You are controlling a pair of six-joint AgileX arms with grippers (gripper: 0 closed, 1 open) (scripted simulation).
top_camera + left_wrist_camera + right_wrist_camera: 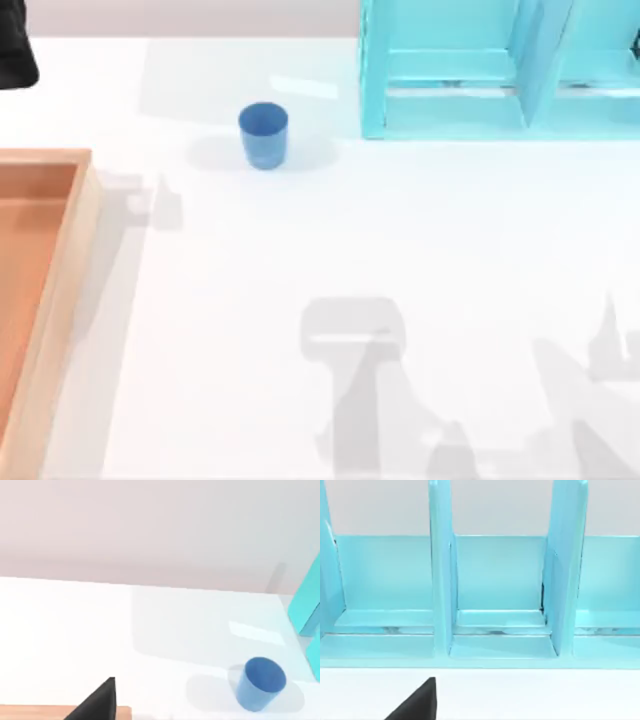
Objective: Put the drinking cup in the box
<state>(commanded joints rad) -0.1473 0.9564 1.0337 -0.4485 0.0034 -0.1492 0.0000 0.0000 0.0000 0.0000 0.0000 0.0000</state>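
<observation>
So the drinking cup (263, 134) is standing upright on the white table (400, 300), toward the far side and a bit left of the middle. It's open side up and nothing is touching it. The box (70, 260) sits at the left edge of the table, nearer than the cup and well apart from it, with its tan rim and orange-brown inside showing from above.

To the right of the cup, at the far side, there's a cyan shelf unit (450, 80). From above you mostly get its top and dividers, but the right wrist view looks straight into it (495, 590), so you can see the separate compartments with upright dividers between them.

The left wrist view catches the cup (260, 683) at an angle, with a corner of the shelf (307, 605) beside it and a sliver of the box rim (30, 712) near the camera.

A dark bit of the left arm (15, 45) pokes in at the far left corner in the top view. A black fingertip (97, 702) shows in the left wrist view, and another (417, 702) in the right wrist view, but I can't tell whether either gripper's jaws are spread or pressed together.
</observation>
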